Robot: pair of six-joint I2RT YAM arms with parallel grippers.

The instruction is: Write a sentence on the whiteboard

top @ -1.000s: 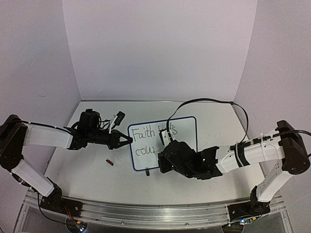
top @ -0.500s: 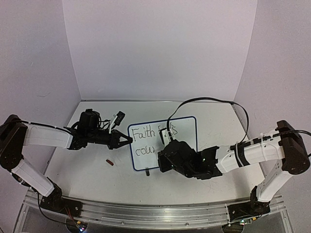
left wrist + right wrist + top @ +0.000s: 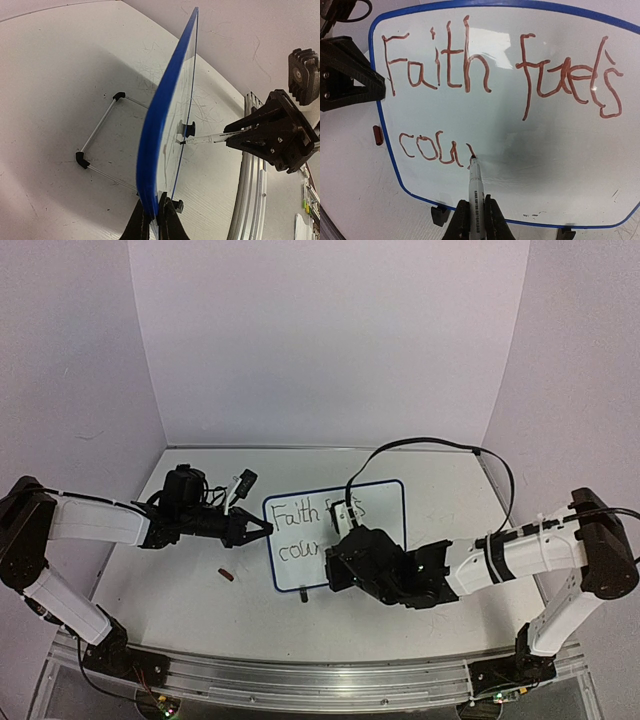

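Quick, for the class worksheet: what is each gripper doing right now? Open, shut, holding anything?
Left gripper: shut on the whiteboard edge.
Right gripper: shut on the marker, tip on the whiteboard.

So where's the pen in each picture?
Top external: hidden beneath the right gripper.
Left wrist: the pen is right of centre, poking from that gripper toward the whiteboard, which is seen edge-on.
Right wrist: bottom centre, tip on the board after "cou".
Shared landmark: the whiteboard's blue rim, visible in all three views.
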